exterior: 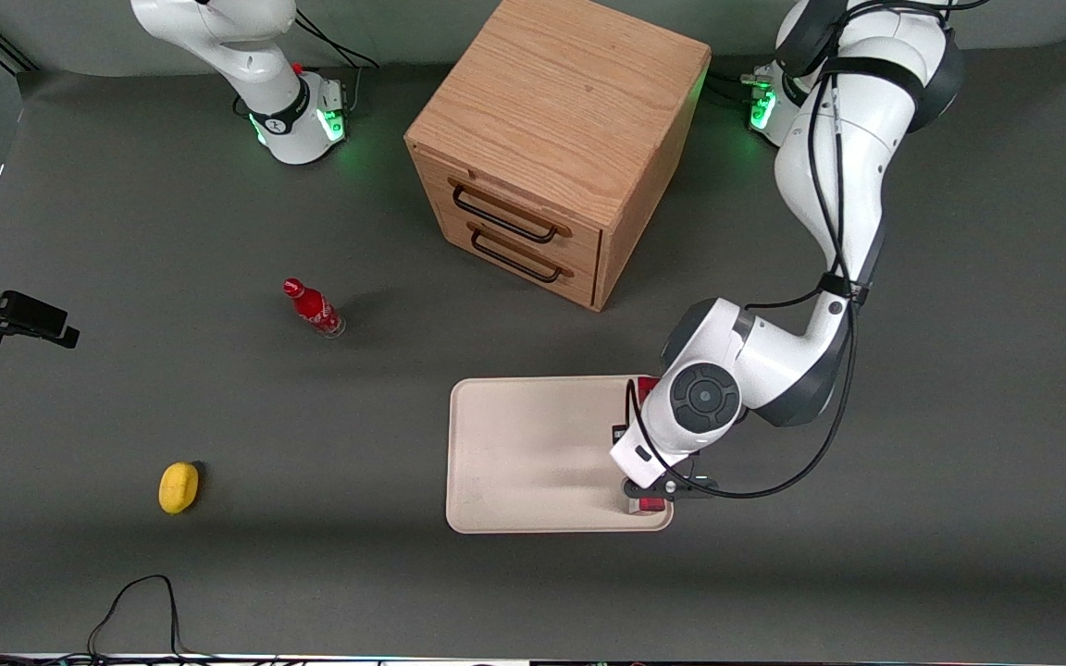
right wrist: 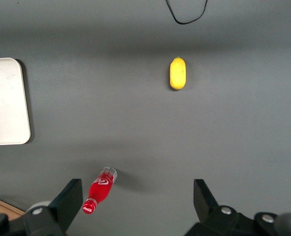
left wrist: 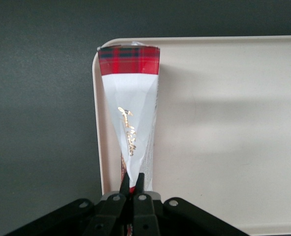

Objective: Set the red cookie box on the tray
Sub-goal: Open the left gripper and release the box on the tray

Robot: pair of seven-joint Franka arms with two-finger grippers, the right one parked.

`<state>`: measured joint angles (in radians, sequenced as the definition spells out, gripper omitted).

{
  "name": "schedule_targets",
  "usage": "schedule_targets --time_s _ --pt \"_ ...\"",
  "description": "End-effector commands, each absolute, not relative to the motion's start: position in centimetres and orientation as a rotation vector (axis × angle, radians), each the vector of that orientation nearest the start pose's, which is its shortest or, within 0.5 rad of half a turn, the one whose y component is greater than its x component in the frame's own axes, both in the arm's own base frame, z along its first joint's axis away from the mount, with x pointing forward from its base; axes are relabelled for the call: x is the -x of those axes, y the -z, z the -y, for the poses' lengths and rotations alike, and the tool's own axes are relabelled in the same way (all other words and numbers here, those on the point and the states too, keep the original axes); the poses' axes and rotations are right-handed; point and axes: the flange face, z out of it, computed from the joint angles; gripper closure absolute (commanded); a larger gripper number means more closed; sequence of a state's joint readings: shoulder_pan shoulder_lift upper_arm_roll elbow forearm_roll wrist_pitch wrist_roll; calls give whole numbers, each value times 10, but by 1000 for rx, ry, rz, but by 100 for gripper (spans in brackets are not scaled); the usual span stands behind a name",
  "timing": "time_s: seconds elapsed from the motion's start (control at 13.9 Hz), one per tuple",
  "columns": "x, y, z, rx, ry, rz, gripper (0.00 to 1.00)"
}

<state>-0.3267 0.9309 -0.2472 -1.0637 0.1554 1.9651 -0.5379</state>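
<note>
The red cookie box (left wrist: 130,98) is held on its thin edge above the tray (exterior: 533,444), at the tray's right edge in the front view. The gripper (left wrist: 132,184) fingers are clamped on it; its long axis runs along that short side.

In the front view the arm's wrist covers the claw (exterior: 651,490) and most of the red cookie box (exterior: 650,505), so only the box's two ends show over the tray (exterior: 533,453).
</note>
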Motion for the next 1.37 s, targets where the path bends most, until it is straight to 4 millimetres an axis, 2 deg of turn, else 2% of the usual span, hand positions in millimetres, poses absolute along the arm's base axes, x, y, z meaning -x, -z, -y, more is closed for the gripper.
schedule_targets --time_s 0.0,0.14,0.22,0.36,0.5,0.65,0.87,1.01,1.15,1.3 --pt "-687 -275 361 3156 -6 -16 76" --pt "-685 -277 359 3128 3 -36 33" --pt "-685 -285 357 3127 9 -33 4" --pt "-682 -297 355 3109 -20 -29 0" --pt "-674 -330 355 3089 -55 -22 0" --pt "-662 -381 351 3069 -67 34 0" --pt "-623 -490 343 3042 -63 41 0" --pt "-597 -547 330 3058 -79 43 0" --pt "-577 -576 313 3046 -52 59 0" --pt "-559 -594 281 3023 -30 109 0"
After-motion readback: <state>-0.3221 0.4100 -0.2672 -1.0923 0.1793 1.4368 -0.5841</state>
